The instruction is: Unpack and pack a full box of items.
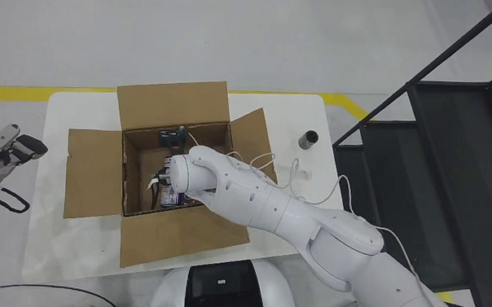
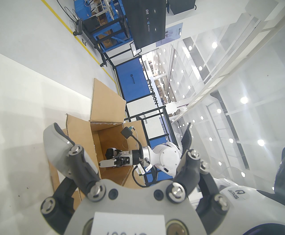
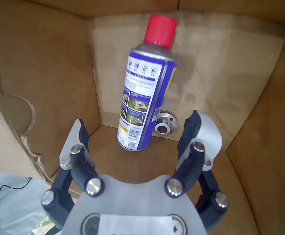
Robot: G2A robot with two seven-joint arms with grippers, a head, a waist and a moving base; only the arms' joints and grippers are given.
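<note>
I am aiming my released right tool (image 3: pixel 137 124) at the spray can (image 3: pixel 144 93) midsection inside the box (image 3: pixel 44 66), avoiding the metal flange (image 3: pixel 165 125).

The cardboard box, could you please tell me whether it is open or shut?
Open: the box has all four flaps spread outward, its inside showing from above.

Spray can (image 3: pixel 144 93) inside box (image 3: pixel 44 66) on table (image 1: pixel 84 107)

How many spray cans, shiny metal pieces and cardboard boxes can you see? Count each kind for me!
Brown cardboard box: 1
Blue spray can with red cap: 1
Shiny metal pieces: 2, a round flange in the box, a cylinder on the white table
Total: 4
</note>
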